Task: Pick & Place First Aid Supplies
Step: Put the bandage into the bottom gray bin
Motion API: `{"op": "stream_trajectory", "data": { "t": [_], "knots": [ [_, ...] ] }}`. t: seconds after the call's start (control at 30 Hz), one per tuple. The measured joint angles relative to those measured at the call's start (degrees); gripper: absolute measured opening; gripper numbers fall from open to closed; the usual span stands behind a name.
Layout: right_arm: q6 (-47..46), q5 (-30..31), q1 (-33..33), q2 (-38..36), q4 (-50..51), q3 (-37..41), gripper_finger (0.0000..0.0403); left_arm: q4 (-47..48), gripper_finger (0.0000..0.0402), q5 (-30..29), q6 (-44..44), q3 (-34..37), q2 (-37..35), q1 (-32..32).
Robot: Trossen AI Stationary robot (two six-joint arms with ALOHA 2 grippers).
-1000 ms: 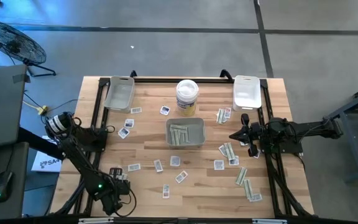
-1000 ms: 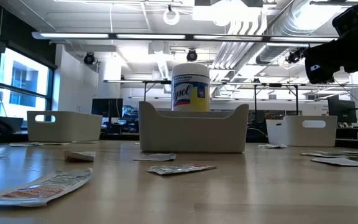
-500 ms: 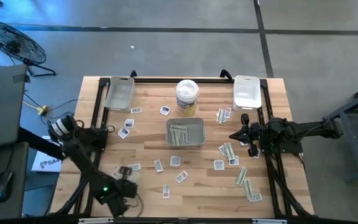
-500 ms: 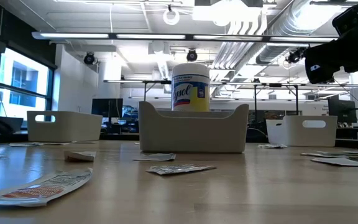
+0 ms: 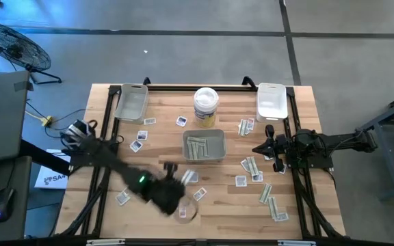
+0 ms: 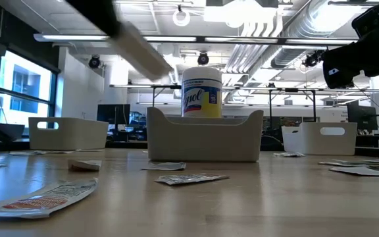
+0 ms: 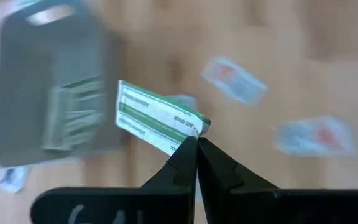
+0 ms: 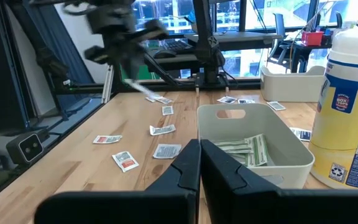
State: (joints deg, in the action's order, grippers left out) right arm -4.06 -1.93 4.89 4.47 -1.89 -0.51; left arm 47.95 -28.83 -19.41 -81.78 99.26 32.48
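Wooden table (image 5: 224, 205): packets lie scattered around your central grey tray (image 5: 204, 146). Your left gripper (image 7: 196, 142) pinches one green-striped packet (image 7: 157, 120) above the front middle. Your right gripper (image 8: 200, 149) waits closed, empty, by the right edge.

tub (image 5: 206, 106) behind tray (image 5: 204, 146), front open

Light: bright, even, from ceiling fixtures (image 6: 242, 26).
Shadows: faint.
Blur: left arm (image 5: 125, 179) smeared; left wrist background soft.
Focus: held packet (image 7: 157, 117) fairly sharp.
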Motion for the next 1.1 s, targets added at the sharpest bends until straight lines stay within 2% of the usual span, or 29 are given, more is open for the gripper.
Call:
{"op": "stream_trajectory", "data": {
  "t": [0.1, 0.27, 0.47, 0.7, 0.8, 1.1],
  "knots": [
    [-0.01, -0.02, 0.0, 0.0, 0.0, 0.0, 0.0005, 0.01, 0.0005, 0.9, 2.94, -0.02, 0.28, -7.1],
    [-0.01, 0.0, -0.01, 0.0, 0.0, 0.0, 0.0005, -0.56, 0.0005, 6.01, 7.64, -0.04, 2.51, -17.59],
    [0.01, 0.0, 0.0, 0.02, 0.0, 0.0, 0.0005, -1.51, 0.0005, 10.39, 7.76, -0.04, 5.85, -25.49],
    [0.0, 0.0, -0.01, 0.01, 0.0, 0.0, 0.0005, -2.06, 0.0006, 11.66, 8.8, -0.06, 7.55, -27.34],
    [0.01, 0.0, -0.01, 0.0, 0.0, 0.0, 0.0005, -2.79, 0.002, 13.44, 8.12, -0.07, 7.52, -27.23],
    [-1.11, -0.41, -0.01, 0.02, 0.13, 0.0, 0.0005, -3.32, 0.0139, 14.42, 7.14, -1.58, 5.79, -27.25]
  ]
}}
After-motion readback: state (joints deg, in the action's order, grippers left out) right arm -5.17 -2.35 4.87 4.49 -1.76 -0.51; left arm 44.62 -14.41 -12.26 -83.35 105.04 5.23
